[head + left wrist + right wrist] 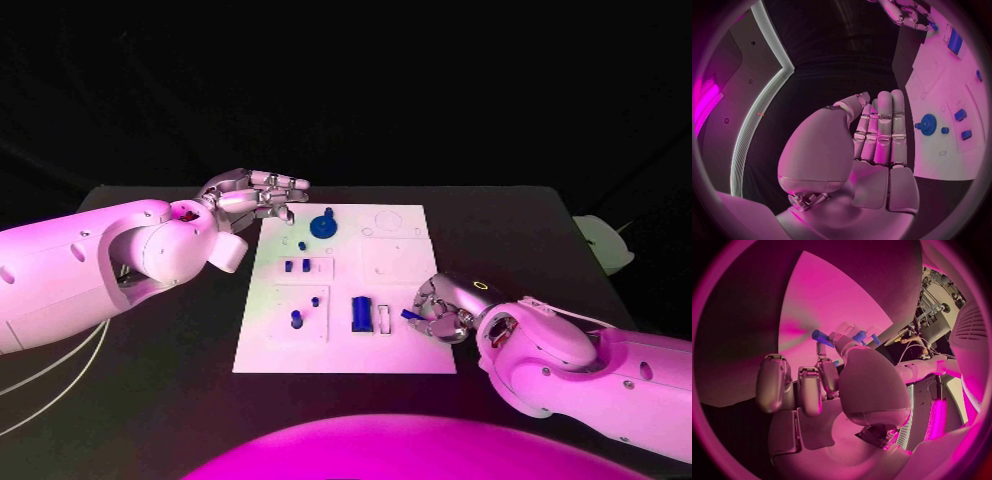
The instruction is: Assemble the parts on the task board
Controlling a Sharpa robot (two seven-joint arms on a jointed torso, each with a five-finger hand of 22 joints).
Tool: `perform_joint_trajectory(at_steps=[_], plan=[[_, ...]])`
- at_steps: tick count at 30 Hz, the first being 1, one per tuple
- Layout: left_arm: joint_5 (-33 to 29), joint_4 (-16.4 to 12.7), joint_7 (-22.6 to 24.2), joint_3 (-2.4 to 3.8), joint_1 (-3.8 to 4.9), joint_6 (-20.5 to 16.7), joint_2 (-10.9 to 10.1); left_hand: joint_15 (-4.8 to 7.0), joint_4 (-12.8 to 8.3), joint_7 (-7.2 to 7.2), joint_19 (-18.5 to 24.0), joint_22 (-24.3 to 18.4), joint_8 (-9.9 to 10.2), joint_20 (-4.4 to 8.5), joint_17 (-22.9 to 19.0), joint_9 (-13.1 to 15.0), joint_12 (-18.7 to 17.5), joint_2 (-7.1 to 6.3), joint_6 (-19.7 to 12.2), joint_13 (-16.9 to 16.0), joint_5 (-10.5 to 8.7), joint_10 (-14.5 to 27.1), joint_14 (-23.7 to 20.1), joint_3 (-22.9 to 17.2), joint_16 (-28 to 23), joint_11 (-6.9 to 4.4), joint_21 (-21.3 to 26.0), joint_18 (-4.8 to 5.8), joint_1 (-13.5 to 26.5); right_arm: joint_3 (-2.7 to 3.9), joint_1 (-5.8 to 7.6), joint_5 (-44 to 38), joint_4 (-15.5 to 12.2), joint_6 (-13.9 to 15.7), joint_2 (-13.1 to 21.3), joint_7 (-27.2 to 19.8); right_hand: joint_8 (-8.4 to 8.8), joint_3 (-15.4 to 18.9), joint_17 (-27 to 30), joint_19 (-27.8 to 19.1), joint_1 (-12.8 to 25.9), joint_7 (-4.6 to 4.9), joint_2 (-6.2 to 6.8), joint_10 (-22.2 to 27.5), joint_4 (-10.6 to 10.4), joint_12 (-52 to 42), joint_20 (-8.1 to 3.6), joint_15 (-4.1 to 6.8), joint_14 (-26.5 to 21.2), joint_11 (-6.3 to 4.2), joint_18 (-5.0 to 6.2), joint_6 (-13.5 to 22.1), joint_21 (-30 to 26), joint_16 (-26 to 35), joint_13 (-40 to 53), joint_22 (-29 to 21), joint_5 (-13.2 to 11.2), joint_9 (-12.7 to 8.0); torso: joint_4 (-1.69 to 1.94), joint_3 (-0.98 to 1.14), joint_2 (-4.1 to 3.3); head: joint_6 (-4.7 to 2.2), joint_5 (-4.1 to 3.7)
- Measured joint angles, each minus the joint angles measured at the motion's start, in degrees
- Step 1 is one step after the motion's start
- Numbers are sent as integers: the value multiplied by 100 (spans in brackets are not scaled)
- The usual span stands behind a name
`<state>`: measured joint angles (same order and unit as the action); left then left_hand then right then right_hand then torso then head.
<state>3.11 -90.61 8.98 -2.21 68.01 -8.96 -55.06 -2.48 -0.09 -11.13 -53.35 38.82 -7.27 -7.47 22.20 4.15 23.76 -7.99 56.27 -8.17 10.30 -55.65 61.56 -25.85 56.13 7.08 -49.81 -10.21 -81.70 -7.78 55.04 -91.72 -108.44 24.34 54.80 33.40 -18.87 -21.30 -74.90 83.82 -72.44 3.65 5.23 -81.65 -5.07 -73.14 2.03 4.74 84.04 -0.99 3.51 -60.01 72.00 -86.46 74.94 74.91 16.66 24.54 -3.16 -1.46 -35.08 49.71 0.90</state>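
Note:
The white task board [411, 350] lies in the middle of the black table. On it are a round blue part [323, 226], two small blue blocks [297, 266], a blue peg [297, 320] and a larger blue block [361, 313]. My right hand [450, 305] is at the board's right edge and pinches a small blue part [411, 314] in its fingertips; the right wrist view shows that small blue part [820, 335] in front of my right hand [826, 385]. My left hand [260, 195] hovers off the board's far left corner, holding nothing. Its fingers [882, 132] lie straight, side by side, beside the round blue part [927, 124].
Bare black table [159, 400] surrounds the board on all sides. A pale object [606, 245] sits at the table's right edge. In the left wrist view the board [942, 165] lies beside the hand, with my right hand [907, 12] at its other end.

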Motion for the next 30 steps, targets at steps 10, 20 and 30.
perform_joint_trajectory(at_steps=[10,20,30], plan=[[0,-3,-2,0,-1,6,2,0,0,0,0,1,-24,0,0,0,0,0,0,0,0,0,0,0,0,0,21,0,0,0,18,542,24,333,-215,3,-20,-174,0,0,66,17,39,0,127,0,0,-1,0,0,0,18,0,0,0,3,22,2,2,1,-3,-3,4],[0,-9,-7,0,0,16,4,0,0,0,0,1,-24,0,0,0,0,0,0,0,0,0,0,0,0,0,21,0,0,2,14,901,208,492,-509,5,-20,-299,0,0,241,17,74,1,158,0,0,-1,0,1,0,17,0,0,-1,4,32,4,1,4,-6,4,2],[1,-18,-18,0,-1,29,1,0,0,0,0,1,-24,0,1,0,0,0,0,0,0,0,0,0,0,0,21,0,0,2,11,1071,367,479,-653,13,-20,-249,-4,0,543,-16,166,1,-4,-51,1,-1,0,1,-1,-16,0,0,-2,3,147,170,0,4,-7,18,15]])
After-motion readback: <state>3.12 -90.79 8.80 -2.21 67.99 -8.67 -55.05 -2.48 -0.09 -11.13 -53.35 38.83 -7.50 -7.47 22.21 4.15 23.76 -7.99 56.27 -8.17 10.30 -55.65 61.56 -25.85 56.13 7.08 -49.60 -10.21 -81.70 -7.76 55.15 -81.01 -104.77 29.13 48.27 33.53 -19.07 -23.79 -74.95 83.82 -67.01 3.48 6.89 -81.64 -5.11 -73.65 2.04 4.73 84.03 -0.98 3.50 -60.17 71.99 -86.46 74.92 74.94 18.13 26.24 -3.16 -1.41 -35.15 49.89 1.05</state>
